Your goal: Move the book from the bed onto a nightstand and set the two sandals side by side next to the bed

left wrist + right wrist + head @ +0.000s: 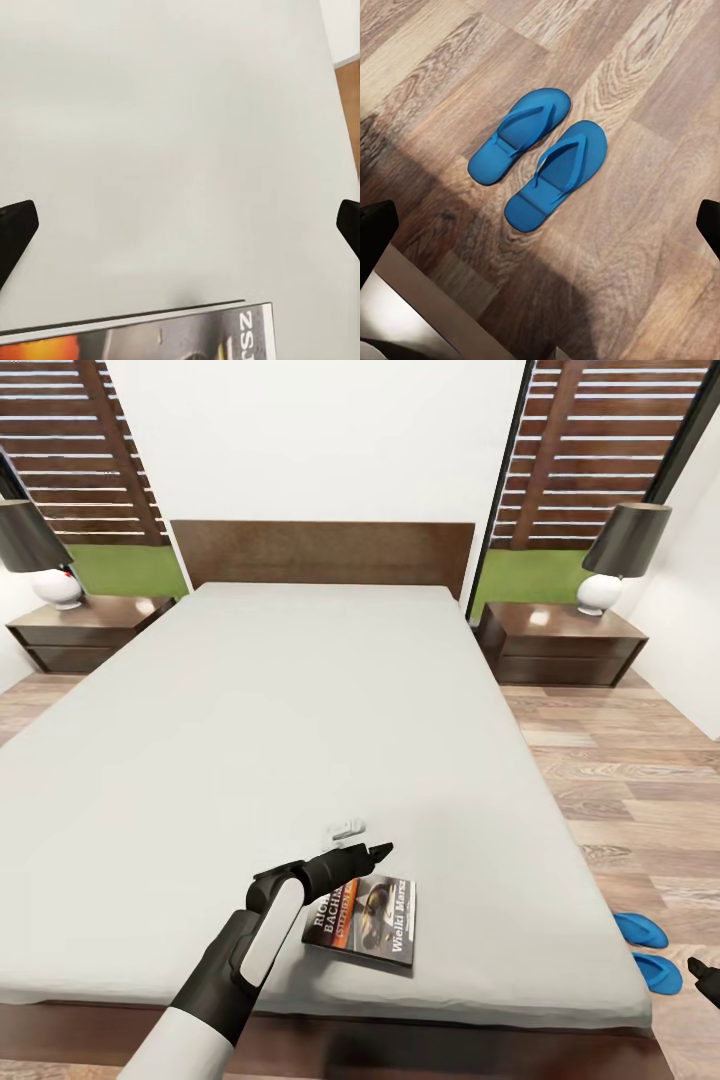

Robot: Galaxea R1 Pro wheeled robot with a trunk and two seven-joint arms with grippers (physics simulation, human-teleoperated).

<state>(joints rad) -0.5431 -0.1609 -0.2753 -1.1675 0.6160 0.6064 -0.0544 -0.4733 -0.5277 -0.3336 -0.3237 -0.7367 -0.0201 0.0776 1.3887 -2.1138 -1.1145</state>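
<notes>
Left gripper (383,850) hovers spread wide just above the book (365,920), with nothing in it; the pick-up is the step in hand.

The book lies flat near the bed's (300,720) near edge, right of centre, on a smooth light-grey sheet. The next move likely calls for lowering and closing on the thin cover, then carrying it to 1 of the 2 nightstands (560,640) flanking the far headboard, each bearing a lamp (620,555). The 2 sandals (540,154) already lie side by side on the wood-plank floor to the bed's right. The right gripper (540,225) hangs above them, seemingly open, though its tips barely show.
</notes>
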